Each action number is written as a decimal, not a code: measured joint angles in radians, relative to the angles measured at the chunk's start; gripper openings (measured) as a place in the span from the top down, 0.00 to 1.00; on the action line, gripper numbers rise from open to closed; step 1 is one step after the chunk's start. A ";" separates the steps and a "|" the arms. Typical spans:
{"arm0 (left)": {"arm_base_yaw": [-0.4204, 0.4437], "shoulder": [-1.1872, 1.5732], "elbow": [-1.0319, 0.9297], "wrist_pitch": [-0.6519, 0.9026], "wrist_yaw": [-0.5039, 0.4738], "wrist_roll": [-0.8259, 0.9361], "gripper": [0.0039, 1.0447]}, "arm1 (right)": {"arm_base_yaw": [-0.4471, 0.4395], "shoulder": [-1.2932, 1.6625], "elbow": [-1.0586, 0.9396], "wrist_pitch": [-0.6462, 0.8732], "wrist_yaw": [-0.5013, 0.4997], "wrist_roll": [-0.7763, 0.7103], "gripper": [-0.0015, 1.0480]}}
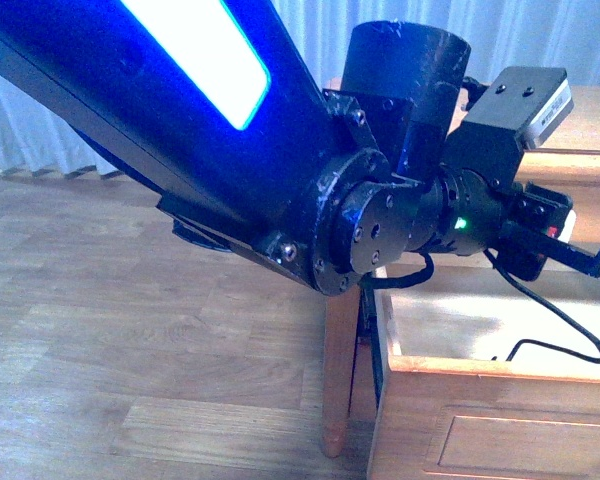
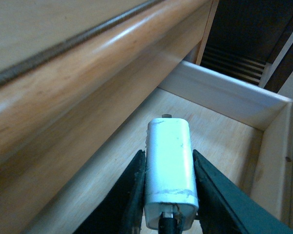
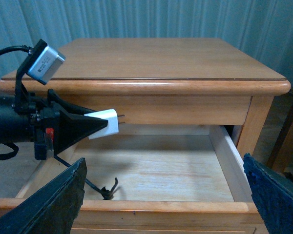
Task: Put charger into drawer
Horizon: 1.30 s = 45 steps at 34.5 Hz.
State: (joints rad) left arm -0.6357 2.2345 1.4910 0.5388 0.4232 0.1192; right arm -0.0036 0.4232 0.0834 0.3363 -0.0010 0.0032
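Note:
The charger (image 2: 168, 165), a small white boxy adapter, is clamped between the dark fingers (image 2: 211, 192) of my left gripper (image 2: 168, 153). In the right wrist view the left gripper (image 3: 95, 126) holds the charger (image 3: 105, 122) above the open drawer's back-left part, metal prongs pointing under the tabletop. Its thin black cable (image 3: 105, 190) hangs down with the looped end on the drawer floor; the cable also shows in the front view (image 1: 565, 335). The drawer (image 3: 161, 207) is pulled out, showing its light wood inside (image 2: 224, 141). My right gripper (image 3: 163, 195) is open and empty in front of the drawer.
The honey-brown nightstand top (image 3: 151, 61) overhangs the back of the drawer, just above the charger. Its leg (image 1: 340, 380) stands on the wooden floor (image 1: 130, 330). Pale curtains hang behind. My left arm (image 1: 230, 120) fills much of the front view.

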 joint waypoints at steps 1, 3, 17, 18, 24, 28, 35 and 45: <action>-0.001 0.006 0.003 0.000 -0.005 0.000 0.68 | 0.000 0.000 0.000 0.000 0.000 0.000 0.09; -0.002 0.011 0.004 0.000 -0.021 0.000 0.59 | 0.000 0.000 0.000 0.000 0.000 0.000 0.09; 0.035 -0.189 -0.130 0.058 -0.109 -0.013 0.06 | 0.000 0.000 0.000 0.000 0.000 0.000 0.09; 0.041 -0.211 -0.142 0.059 -0.112 -0.013 0.06 | 0.000 0.000 0.000 0.000 0.000 0.000 0.09; 0.091 -0.376 -0.243 0.060 -0.166 -0.007 0.06 | 0.000 0.000 0.000 0.000 0.000 0.000 0.09; 0.142 -0.528 -0.359 0.061 -0.233 0.003 0.06 | 0.000 0.000 0.000 0.000 0.000 0.000 0.09; 0.270 -0.889 -0.659 0.056 -0.372 -0.027 0.06 | 0.000 0.000 0.000 0.000 0.000 0.000 0.09; 0.391 -1.353 -1.038 -0.119 -0.499 -0.138 0.06 | 0.000 0.000 0.000 0.000 0.000 0.000 0.09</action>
State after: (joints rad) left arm -0.2447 0.8818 0.4526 0.4194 -0.0757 -0.0185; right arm -0.0036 0.4232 0.0834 0.3363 -0.0010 0.0032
